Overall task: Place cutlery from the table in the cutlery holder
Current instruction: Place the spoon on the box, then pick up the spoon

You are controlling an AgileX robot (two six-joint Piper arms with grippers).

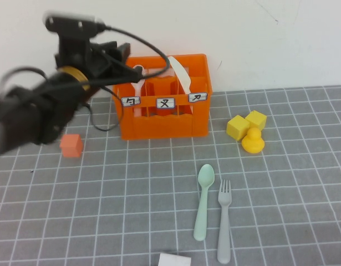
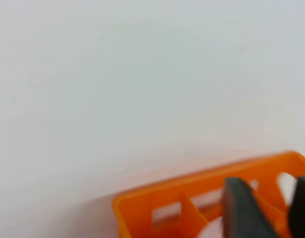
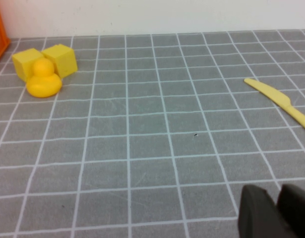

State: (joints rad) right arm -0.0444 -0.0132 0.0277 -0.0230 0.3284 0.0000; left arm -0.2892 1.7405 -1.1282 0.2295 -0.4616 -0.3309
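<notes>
The orange cutlery holder [image 1: 164,119] stands at the back of the grey table [image 1: 131,210]. A pale spoon [image 1: 138,72] stands in its left compartment and a white knife [image 1: 180,75] leans in its right one. My left gripper [image 1: 125,62] hovers over the holder's left end; in the left wrist view that gripper [image 2: 271,210] is open, with the holder's rim [image 2: 202,186] showing between the dark fingers [image 2: 241,208]. A mint green spoon [image 1: 203,202] and a grey fork [image 1: 224,221] lie side by side at the front. My right gripper [image 3: 278,213] is shut and empty, well above the table, near a pale yellow knife [image 3: 281,101].
A small orange cube [image 1: 71,145] sits left of the holder. Two yellow cubes [image 1: 246,123] and a yellow duck [image 1: 252,140] sit to its right. A white object [image 1: 174,259] pokes in at the front edge. A black cable [image 1: 103,124] loops beside the holder.
</notes>
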